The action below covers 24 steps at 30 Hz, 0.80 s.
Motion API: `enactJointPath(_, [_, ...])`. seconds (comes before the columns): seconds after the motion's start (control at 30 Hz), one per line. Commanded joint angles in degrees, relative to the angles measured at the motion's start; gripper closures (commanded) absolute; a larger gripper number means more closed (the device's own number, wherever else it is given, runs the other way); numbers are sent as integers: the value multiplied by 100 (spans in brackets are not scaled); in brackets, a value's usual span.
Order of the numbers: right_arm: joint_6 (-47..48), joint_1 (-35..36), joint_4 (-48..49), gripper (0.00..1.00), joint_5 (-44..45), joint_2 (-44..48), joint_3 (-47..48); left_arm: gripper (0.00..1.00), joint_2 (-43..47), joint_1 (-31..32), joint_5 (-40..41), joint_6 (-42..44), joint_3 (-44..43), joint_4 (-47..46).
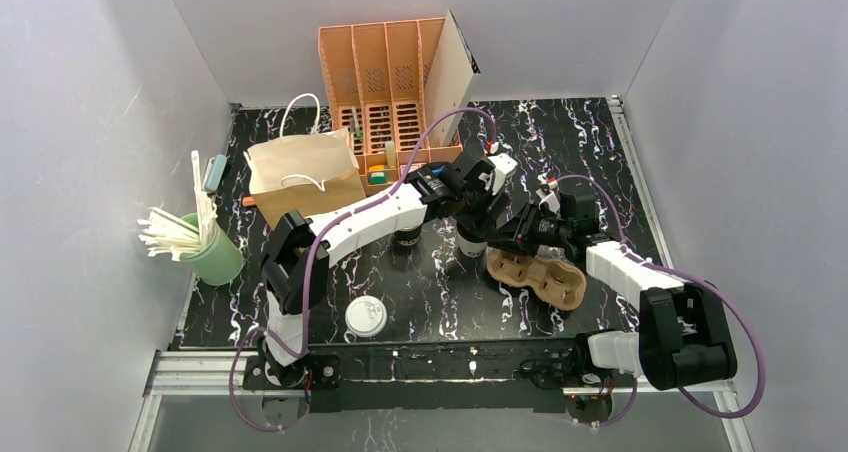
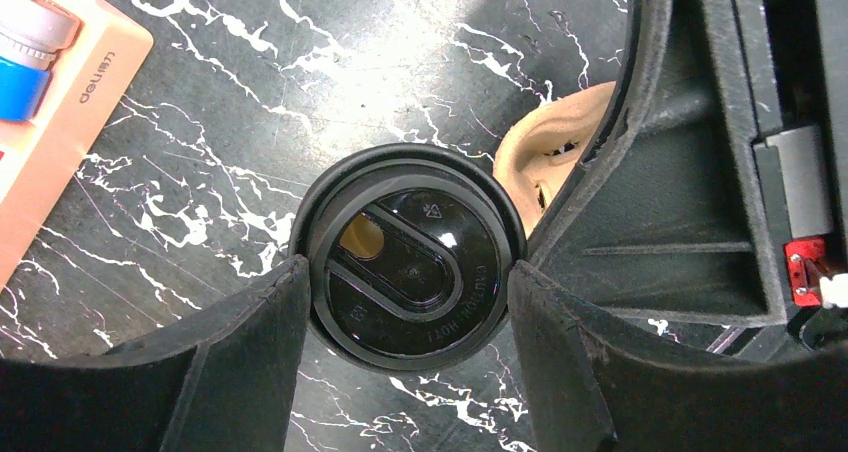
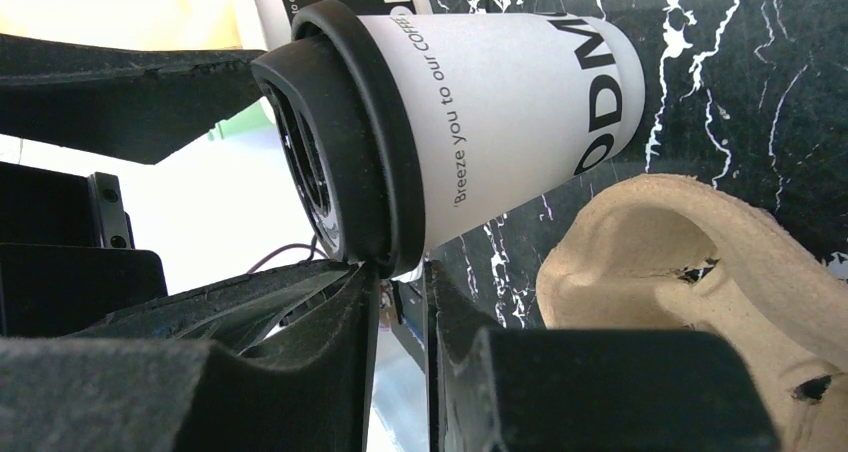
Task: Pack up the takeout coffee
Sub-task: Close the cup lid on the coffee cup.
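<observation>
White cup (image 3: 500,122) beside the pulp carrier (image 1: 540,277), both my arms at its black lid (image 2: 410,257).
Nearest me, a flat white lid (image 1: 366,315) lies on the tabletop (image 1: 440,302). Past it, the cup stands upright just off the carrier's left end, not in a pocket. My left fingers (image 2: 285,307) pinch the black lid from both sides. My right fingers (image 3: 450,322) stand almost together at the lid's rim; I cannot tell whether they grip it. Farther back sit a paper bag (image 1: 300,172) and an orange organizer (image 1: 385,72).

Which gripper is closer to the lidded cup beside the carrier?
Left: the left gripper holds the cup by its black lid; the right gripper hangs beside it, near the carrier.
</observation>
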<state>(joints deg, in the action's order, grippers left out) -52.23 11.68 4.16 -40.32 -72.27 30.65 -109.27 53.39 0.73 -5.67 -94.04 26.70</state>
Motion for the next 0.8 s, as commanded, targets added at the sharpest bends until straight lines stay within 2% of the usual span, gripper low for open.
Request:
enactJointPath(0.0, [433, 70, -673, 72, 1231, -381, -507, 50, -46, 32, 168, 84, 374, 788])
enactJointPath(0.23, [513, 76, -672, 72, 1157, -425, -472, 50, -58, 32, 121, 57, 468, 704])
enactJointPath(0.6, [1561, -194, -2158, 48, 1105, 397, 933, 52, 13, 14, -37, 201, 205, 643])
enactJointPath(0.77, [1617, -574, -2087, 49, 1001, 632, 1005, 48, -73, 14, -73, 224, -149, 813])
